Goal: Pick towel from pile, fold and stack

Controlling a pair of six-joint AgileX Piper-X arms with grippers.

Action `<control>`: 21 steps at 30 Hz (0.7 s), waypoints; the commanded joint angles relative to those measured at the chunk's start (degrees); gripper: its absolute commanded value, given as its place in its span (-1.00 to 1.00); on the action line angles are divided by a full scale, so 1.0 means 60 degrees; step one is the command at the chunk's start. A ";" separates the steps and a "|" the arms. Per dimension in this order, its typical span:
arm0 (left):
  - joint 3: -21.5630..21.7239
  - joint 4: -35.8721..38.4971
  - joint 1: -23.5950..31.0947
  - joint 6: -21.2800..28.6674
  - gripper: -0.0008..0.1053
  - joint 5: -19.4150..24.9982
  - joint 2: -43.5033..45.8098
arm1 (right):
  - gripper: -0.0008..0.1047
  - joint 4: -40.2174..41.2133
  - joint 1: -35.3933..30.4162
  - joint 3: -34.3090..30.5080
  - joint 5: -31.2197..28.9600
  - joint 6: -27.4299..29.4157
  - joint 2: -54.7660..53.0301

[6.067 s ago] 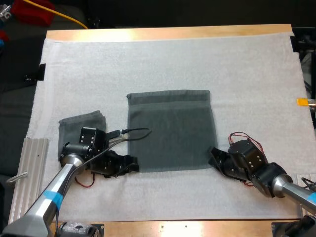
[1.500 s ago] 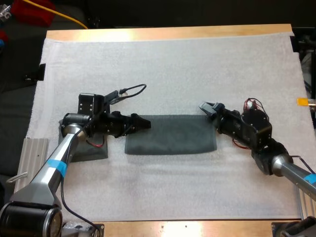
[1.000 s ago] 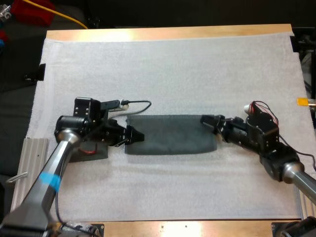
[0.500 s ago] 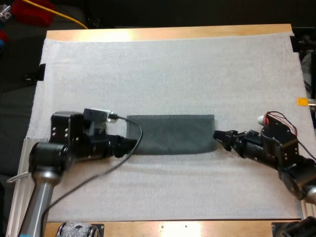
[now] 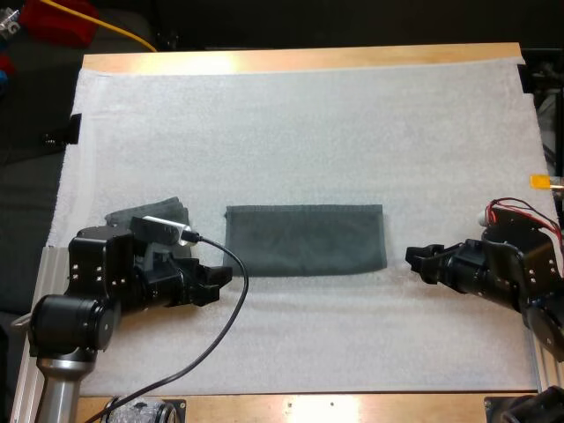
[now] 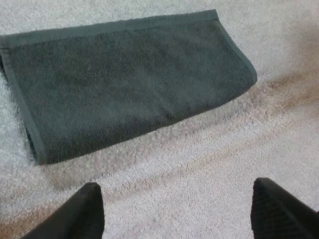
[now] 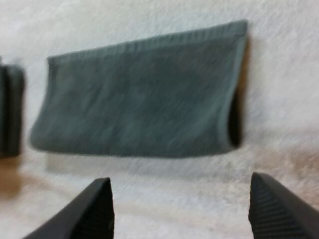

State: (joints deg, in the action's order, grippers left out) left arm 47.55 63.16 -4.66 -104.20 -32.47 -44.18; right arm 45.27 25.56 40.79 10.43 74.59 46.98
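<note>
The left gripper [image 5: 214, 282] is raised high over the white mat [image 5: 300, 123] with its fingers spread apart and nothing between them; in the left wrist view the same gripper [image 6: 184, 214] shows only bare mat in the gap. Just ahead of its fingertips, apart from them, lies the folded towel [image 5: 305, 240], a flat dark grey-green strip with its long side running from one gripper toward the other. Facing it from the strip's other end, the right gripper [image 5: 418, 264] is also spread wide and holds nothing, its tips a little short of the towel's near short edge. From the right wrist view the towel [image 7: 139, 94] sits ahead of that gripper [image 7: 187, 214], its layers gaping slightly at one short end. Behind the left gripper, partly hidden by its arm, is a small stack of folded towels [image 5: 150, 211], which the right wrist view shows just beyond the towel's far end. The wooden table [image 5: 291, 60] borders the mat on the far side.
</note>
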 commanded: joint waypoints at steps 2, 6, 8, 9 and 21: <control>0.0064 0.0046 0.0002 -0.0055 0.15 0.0010 0.0024 | 0.10 0.0002 -0.0040 0.0093 -0.0392 0.0431 -0.0037; 0.0064 0.0004 0.0002 -0.0078 0.15 -0.0285 0.0024 | 0.10 -0.0138 -0.0040 0.0100 -0.0568 0.0747 0.0282; 0.0064 0.0002 0.0002 -0.0078 0.15 -0.0339 0.0024 | 0.10 -0.0266 -0.0040 0.0100 -0.0567 0.0743 0.0597; 0.0064 0.0003 0.0002 -0.0078 0.15 -0.0353 0.0024 | 0.10 -0.0426 -0.0040 0.0100 -0.0567 0.0743 0.0840; 0.0064 -0.0152 0.0002 -0.0099 0.15 -0.0453 0.0024 | 0.07 -0.1878 -0.1911 0.0100 0.1673 0.0787 0.3296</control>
State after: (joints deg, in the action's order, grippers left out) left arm 47.55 62.68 -4.66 -104.53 -34.62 -44.18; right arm 34.52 14.52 40.93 19.02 78.73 66.90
